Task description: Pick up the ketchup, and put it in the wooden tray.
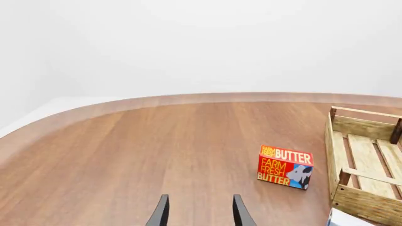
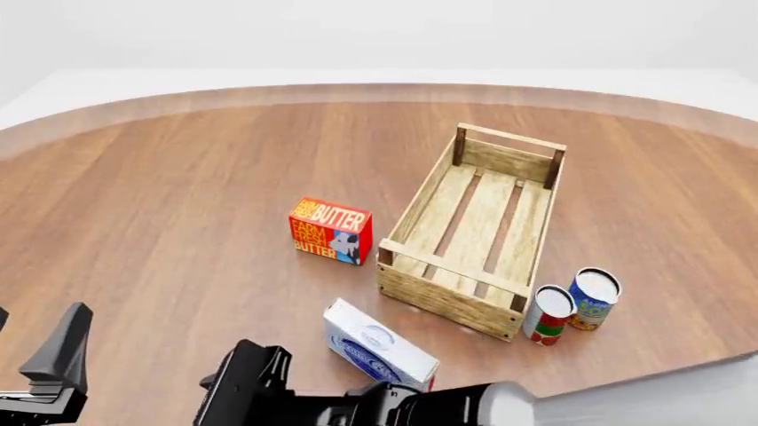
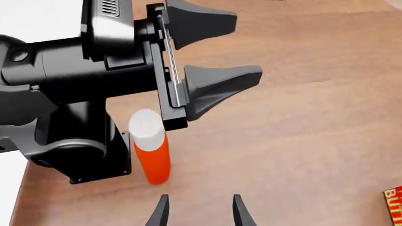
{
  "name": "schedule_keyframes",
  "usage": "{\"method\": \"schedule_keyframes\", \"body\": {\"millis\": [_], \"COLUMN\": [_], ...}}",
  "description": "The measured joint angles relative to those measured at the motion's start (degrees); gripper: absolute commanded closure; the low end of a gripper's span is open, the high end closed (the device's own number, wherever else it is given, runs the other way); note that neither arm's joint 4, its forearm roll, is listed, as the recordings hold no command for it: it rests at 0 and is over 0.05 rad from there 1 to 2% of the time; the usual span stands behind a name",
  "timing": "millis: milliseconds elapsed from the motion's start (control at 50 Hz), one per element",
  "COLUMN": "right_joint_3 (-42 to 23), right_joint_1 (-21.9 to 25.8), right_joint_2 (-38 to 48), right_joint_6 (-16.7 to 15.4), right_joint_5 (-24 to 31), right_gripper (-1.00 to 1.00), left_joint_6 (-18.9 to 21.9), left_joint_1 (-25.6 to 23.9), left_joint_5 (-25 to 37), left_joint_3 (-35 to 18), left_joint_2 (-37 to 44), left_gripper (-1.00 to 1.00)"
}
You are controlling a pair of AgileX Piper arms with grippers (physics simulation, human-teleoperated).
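Note:
The ketchup (image 3: 151,151) shows only in the right wrist view: a red-orange bottle with a white cap, upright on the table, close against the left arm's black body. My right gripper (image 3: 199,209) is open and empty, a short way from the bottle, which is off to one finger's side. In the front view the right gripper (image 2: 227,386) sits at the bottom edge and the ketchup is out of frame. My left gripper (image 1: 199,212) is open and empty over bare table; it also shows in the right wrist view (image 3: 248,47). The wooden tray (image 2: 409,213) lies right of centre.
A red-orange butter box (image 2: 330,231) stands left of the tray. A white and blue carton (image 2: 376,346) lies near the tray's near corner, just beside the right arm. Two cans (image 2: 572,306) stand at the tray's near right corner.

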Motion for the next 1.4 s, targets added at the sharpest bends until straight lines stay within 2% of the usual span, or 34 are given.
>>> {"method": "schedule_keyframes", "body": {"millis": [500, 1120, 1400], "right_joint_3": [-8.2, -12.88, -14.38], "right_joint_1": [5.03, 5.02, 5.37], "right_joint_2": [6.94, 13.97, 16.91], "right_joint_6": [-1.22, -3.22, -3.01], "right_joint_5": [3.0, 1.37, 0.08], "right_gripper": [-1.0, -1.0, -1.0], "left_joint_6": [0.0, 0.0, 0.0], "left_joint_1": [0.0, 0.0, 0.0], "left_joint_5": [0.0, 0.0, 0.0], "left_joint_3": [0.0, 0.0, 0.0], "left_joint_2": [0.0, 0.0, 0.0], "left_gripper": [-1.0, -1.0, -1.0]}}
